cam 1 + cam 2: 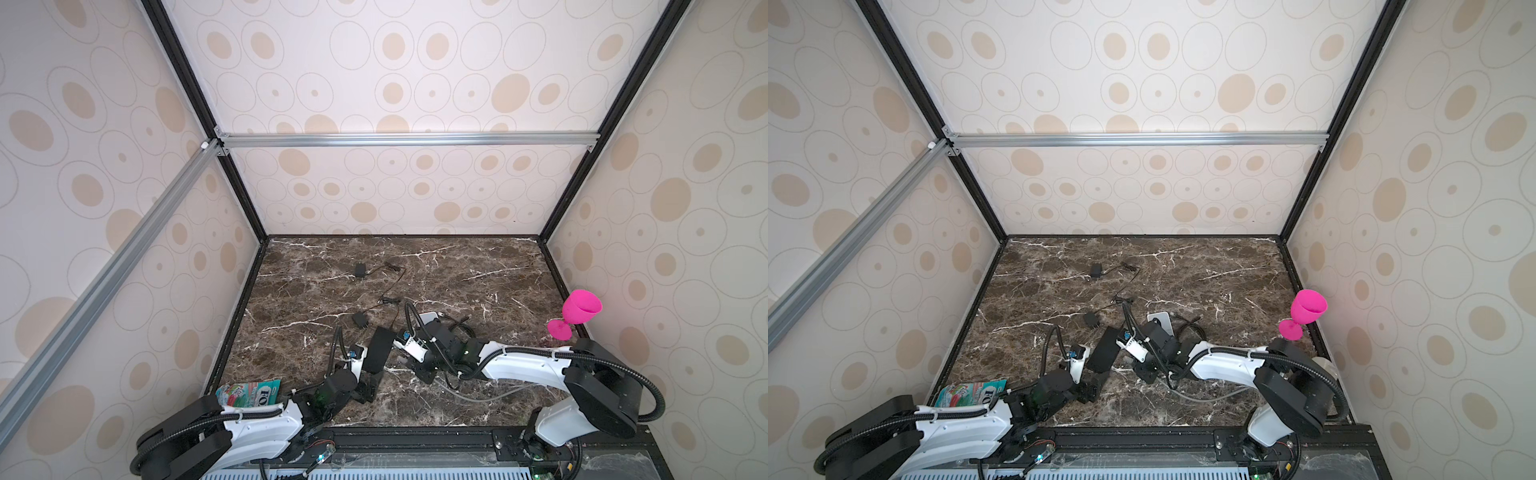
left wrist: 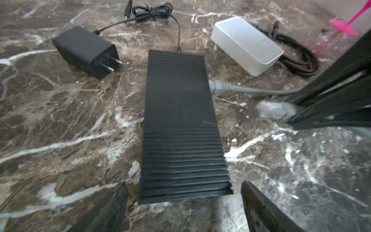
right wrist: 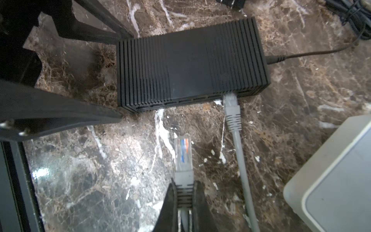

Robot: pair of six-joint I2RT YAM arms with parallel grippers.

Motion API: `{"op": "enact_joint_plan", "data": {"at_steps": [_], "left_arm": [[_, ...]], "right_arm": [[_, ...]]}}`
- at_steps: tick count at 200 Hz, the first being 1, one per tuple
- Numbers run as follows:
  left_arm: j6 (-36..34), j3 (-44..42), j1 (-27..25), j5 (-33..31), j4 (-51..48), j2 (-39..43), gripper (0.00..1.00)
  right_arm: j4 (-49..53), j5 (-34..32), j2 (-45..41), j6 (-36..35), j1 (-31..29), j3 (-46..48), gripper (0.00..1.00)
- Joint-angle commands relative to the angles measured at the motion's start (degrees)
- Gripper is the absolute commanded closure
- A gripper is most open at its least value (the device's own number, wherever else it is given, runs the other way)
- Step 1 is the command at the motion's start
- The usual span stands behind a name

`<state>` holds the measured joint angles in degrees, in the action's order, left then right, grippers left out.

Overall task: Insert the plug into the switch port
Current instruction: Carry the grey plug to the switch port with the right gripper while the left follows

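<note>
On the marble table (image 1: pixel 478 270): the black ribbed switch (image 1: pixel 380 349) lies flat near the front edge, between the two arms.
Right pincer (image 3: pixel 184 188): jaws drawn in narrow, clamped on the grey boot of the plug (image 3: pixel 183 154). The clear tip projects forward past the fingertips.
Plug location: in front of the switch's port row (image 3: pixel 180 101), with the tip aimed at it. Bare marble shows between tip and ports, so the plug is not inserted.
Left pincer (image 2: pixel 183 190): jaws spread wide, straddling one short end of the switch, nothing held. The left wrist view shows a gap on both sides. In the right wrist view one fingertip (image 3: pixel 114 115) sits just beside a switch corner, and contact cannot be determined.
Seated connector (image 3: pixel 230 106): grey, lodged in a port toward the other end of the row. Its cable runs back alongside the held plug.
Power cord (image 3: pixel 275 58): enters the switch at the end opposite the left pincer.
Surroundings: white box (image 2: pixel 247 44) and black adapter (image 2: pixel 86 52) lie beyond the switch. A pink goblet (image 1: pixel 575 313) stands at the table's right edge.
</note>
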<state>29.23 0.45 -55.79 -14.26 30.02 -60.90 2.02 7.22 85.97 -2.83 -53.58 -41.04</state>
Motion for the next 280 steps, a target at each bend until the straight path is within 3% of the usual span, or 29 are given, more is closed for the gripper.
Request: {"op": "enact_joint_plan", "data": {"at_steps": [1, 61, 129, 158, 181, 201, 252, 280], "left_arm": [[0.53, 1.46, -0.75, -2.39, 2.59, -1.67, 0.13], [-0.56, 0.31, -1.04, -4.55, 3.23, 1.86, 0.14], [-2.86, 3.87, -1.51, -4.42, 3.74, -6.61, 0.19], [-2.6, 3.6, -1.67, -3.94, 4.77, -7.65, 0.32], [-3.62, 3.97, -1.63, -3.67, 3.89, -6.47, 0.54], [-5.12, 4.03, -1.6, -2.79, 3.06, -4.59, 0.57], [-7.3, 4.89, -1.6, 1.55, 0.68, -0.21, 0.9], [-6.67, 6.23, -1.61, 2.82, -2.27, 0.2, 1.0]], "right_arm": [[-0.86, -0.9, -1.62, -0.09, 0.41, 1.07, 1.0], [-1.23, -0.29, -1.56, -0.01, 0.5, 1.38, 1.0], [-1.66, -0.63, -2.21, 0.15, 0.57, 2.12, 1.0], [-1.89, -0.37, -1.98, 0.02, 0.65, 2.2, 1.0], [-1.27, 0.05, -0.83, -0.76, 0.62, 1.74, 1.0], [-0.88, 0.54, 0.1, -1.05, 0.6, 1.1, 1.0], [2.16, 3.11, 1.25, -1.59, 0.62, -3.15, 1.0], [3.64, 3.76, 3.77, -0.49, 0.67, -5.77, 1.0]]}}
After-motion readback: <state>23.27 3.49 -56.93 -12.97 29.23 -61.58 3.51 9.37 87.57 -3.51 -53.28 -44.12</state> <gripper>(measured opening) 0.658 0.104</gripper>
